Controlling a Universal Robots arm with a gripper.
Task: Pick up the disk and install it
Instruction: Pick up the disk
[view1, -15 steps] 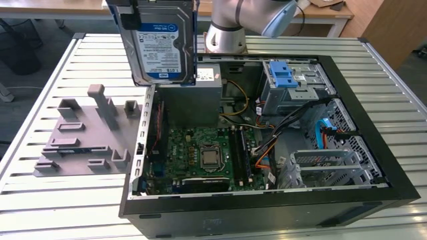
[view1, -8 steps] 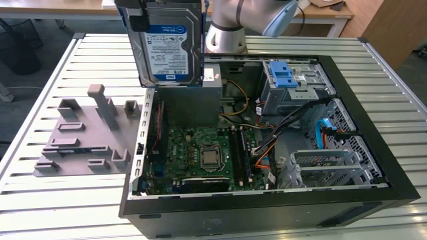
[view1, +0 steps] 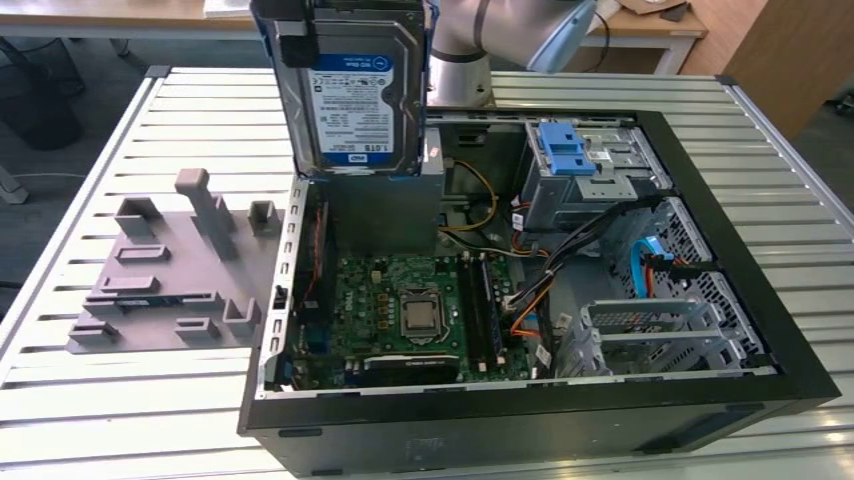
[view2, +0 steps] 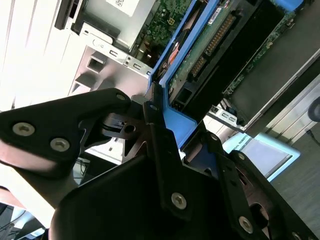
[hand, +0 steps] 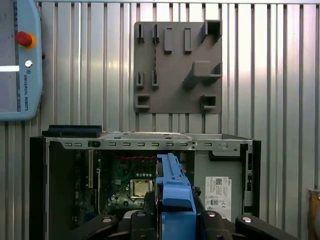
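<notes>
Black gripper (view2: 157, 117) clamped on blue carrier frame of silver rectangular label-faced disk (view1: 354, 90), held upright in air. Exterior view: disk approx 11 o'clock of green motherboard (view1: 400, 300) in open black PC case (view1: 534, 430); grey moulded fixture plate (view1: 160, 270) at case's 9 o'clock.

Disk (view1: 354, 100) top beyond exterior view's edge
</notes>
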